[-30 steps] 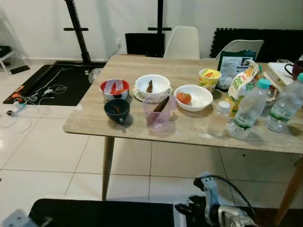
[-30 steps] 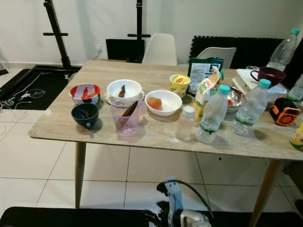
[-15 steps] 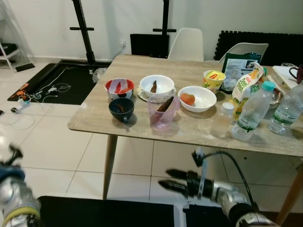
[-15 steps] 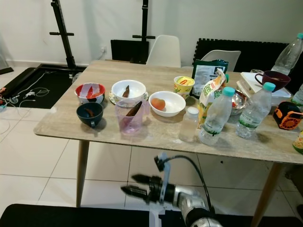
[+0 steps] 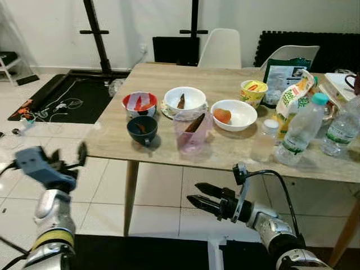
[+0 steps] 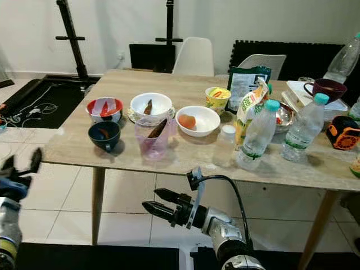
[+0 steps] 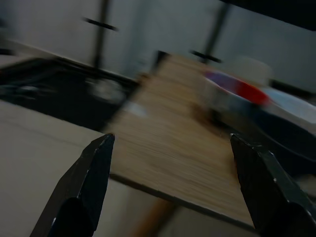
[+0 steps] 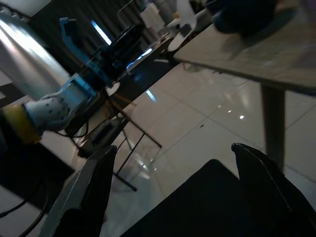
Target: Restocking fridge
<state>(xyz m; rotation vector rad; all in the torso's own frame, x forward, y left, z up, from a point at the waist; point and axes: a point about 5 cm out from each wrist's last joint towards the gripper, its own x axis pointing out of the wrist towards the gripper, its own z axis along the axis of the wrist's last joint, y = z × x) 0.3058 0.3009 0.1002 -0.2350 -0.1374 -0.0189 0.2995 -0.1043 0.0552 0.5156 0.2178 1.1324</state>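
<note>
Bowls on table [image 5: 169, 152]: white bowl [image 5: 234, 115] with orange fruit [image 5: 222, 116].

A home dining room: a light wooden desk [image 5: 169, 76] laden with bowls and plastic water bottles [image 5: 298, 130], white moulded chairs [image 5: 220, 49] behind it, and a glossy white tiled floor [image 5: 157, 191].

Wood table [image 5: 236, 154] w/ bowls [image 5: 233, 115], bottles [image 5: 297, 132]
</note>
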